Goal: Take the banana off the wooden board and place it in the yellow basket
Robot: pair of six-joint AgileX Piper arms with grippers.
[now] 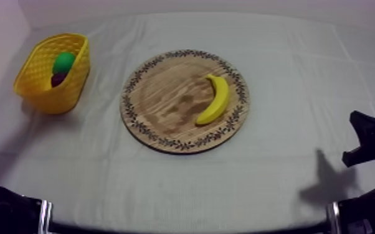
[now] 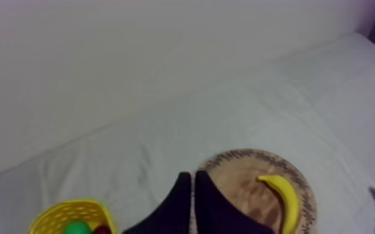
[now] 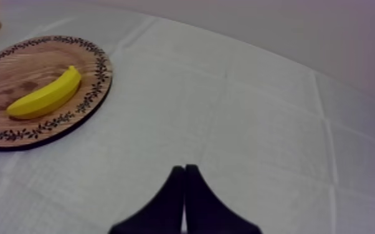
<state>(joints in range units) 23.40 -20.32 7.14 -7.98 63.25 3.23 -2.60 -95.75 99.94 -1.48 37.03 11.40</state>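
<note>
Grey-white cloth (image 1: 289, 162) covers the whole tabletop, lightly creased, and a pale bare wall (image 2: 103, 56) rises behind its far edge. In the middle of the cloth sits the round wooden board (image 1: 165, 106). The banana (image 1: 214, 99) lies on the board's right half, just inside the patterned rim, with nothing touching it. Over at far left the yellow basket (image 1: 40, 93) stands on the cloth, well apart from the board (a green fruit (image 1: 64, 62) and a darker one (image 1: 58, 79) sit inside; the darker one's kind I cannot tell). The left gripper (image 2: 193, 180) hangs with basket and board ahead of it, fingers pressed together and gripping nothing. The right gripper (image 3: 184, 171) is likewise closed and empty, over bare cloth to the right of the board.
</note>
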